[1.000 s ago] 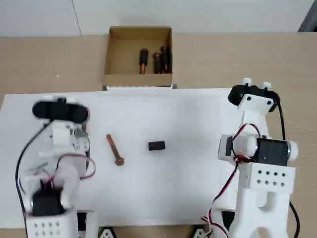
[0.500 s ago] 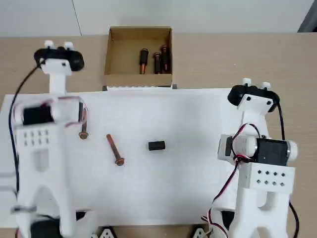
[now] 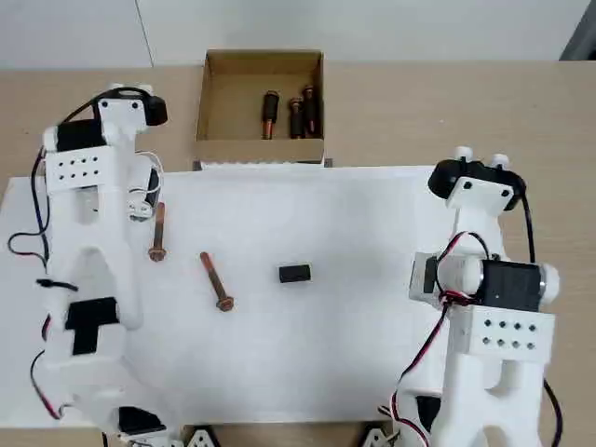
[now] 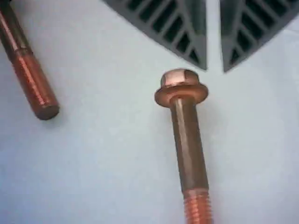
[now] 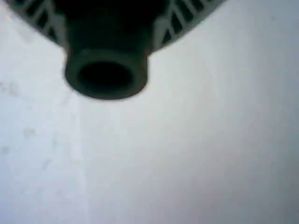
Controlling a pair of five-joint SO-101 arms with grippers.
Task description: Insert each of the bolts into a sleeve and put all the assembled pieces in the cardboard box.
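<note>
Your left gripper hangs over the left side of the white sheet; its dark ribbed fingers are parted by a narrow gap and grip nothing, with their tips just beside the head of the first bolt. That bolt is copper-coloured, with a flanged hex head, a smooth shank and a threaded end; it lies flat on the sheet under the left arm. The second bolt has the same look and lies near it, slightly tilted, towards the middle of the sheet; in the left wrist view you see its threaded end. The loose sleeve, a short black tube, lies on its side in the middle of the sheet, apart from both bolts. Your right gripper is clenched on the held sleeve, a black tube whose hollow end faces the camera, above the sheet. The cardboard box sits on the table at the far edge of the sheet; three assembled pieces lie inside it, side by side.
</note>
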